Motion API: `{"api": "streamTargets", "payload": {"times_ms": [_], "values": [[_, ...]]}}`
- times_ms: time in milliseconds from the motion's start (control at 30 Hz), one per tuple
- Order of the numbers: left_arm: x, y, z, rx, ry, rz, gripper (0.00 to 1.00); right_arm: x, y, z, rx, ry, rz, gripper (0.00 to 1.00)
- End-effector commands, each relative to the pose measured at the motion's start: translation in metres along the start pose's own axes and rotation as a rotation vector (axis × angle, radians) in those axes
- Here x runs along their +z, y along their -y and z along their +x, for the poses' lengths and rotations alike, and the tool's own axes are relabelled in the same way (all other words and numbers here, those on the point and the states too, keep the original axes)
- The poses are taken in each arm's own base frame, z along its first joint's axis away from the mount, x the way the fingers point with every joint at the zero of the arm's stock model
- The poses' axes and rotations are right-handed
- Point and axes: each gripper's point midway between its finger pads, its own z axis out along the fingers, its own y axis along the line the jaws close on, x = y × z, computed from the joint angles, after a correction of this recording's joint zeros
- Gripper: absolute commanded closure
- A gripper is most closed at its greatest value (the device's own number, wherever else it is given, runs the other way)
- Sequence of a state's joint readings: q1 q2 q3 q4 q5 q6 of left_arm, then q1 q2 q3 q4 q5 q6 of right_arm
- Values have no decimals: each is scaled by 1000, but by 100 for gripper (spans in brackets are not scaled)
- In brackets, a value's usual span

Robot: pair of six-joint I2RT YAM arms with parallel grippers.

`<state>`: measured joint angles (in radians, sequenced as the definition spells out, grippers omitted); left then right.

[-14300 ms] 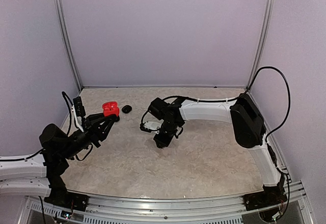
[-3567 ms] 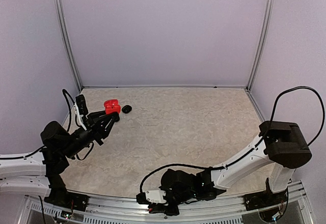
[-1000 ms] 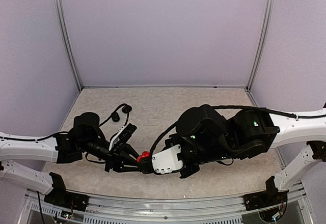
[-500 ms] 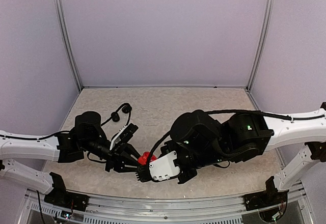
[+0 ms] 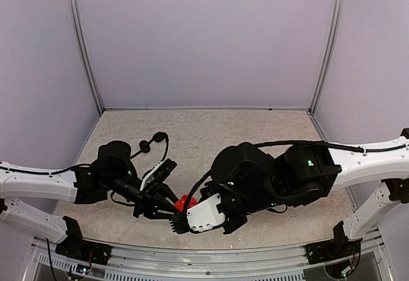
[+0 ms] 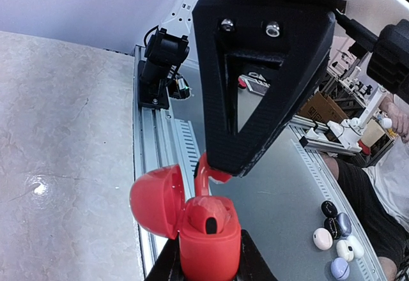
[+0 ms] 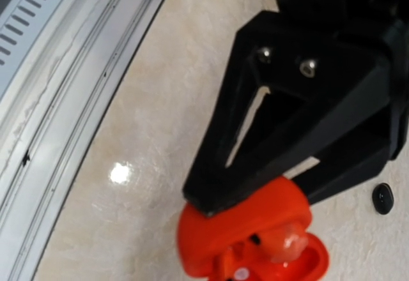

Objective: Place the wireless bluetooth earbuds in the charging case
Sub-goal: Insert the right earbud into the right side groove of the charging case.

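Earbud [image 6: 204,170] — nearer case [image 6: 208,248] vs. prev.

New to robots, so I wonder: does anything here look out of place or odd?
Nothing looks spilled or broken. The left gripper holds the red pebble-shaped charging case, lid open; the right gripper holds a red stemmed earbud at its mouth. Two small black oval pieces lie near each other on the table.

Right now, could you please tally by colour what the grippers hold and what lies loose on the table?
Red: 2, the charging case in the left gripper and an earbud in the right gripper.
Black: 2, small pieces loose on the table.
Total: 4
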<state>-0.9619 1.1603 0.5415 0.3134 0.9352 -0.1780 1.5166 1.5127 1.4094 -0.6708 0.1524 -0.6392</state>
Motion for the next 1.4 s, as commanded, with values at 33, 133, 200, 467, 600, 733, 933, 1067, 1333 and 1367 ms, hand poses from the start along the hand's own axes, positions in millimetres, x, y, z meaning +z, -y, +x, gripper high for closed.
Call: {"api": "streamTargets", "payload": {"times_ms": [33, 133, 200, 467, 600, 733, 933, 1067, 1333, 1367], "values": [[6, 10, -15, 69, 5, 43, 100, 0, 4, -15, -36, 34, 14, 93], [8, 9, -11, 64, -13, 47, 100, 0, 4, -16, -41, 32, 16, 93], [9, 9, -10, 64, -17, 48, 100, 0, 5, -17, -44, 34, 21, 93], [10, 10, -8, 68, -26, 57, 100, -1, 9, -16, -63, 21, 46, 94], [12, 14, -8, 82, -31, 72, 100, 0, 8, -18, -84, 36, 49, 94], [13, 17, -8, 87, -39, 93, 100, 2, 6, -21, -107, 57, 42, 94], [16, 21, -8, 97, -46, 115, 100, 2, 1, -27, -167, 99, 30, 93], [16, 23, -9, 108, -44, 127, 100, 3, -4, -27, -207, 114, 21, 94], [13, 33, -18, 151, -13, 152, 100, 5, -5, -24, -218, 108, 24, 95], [13, 33, -19, 152, -11, 152, 100, 4, -5, -24, -217, 107, 27, 97]]}}
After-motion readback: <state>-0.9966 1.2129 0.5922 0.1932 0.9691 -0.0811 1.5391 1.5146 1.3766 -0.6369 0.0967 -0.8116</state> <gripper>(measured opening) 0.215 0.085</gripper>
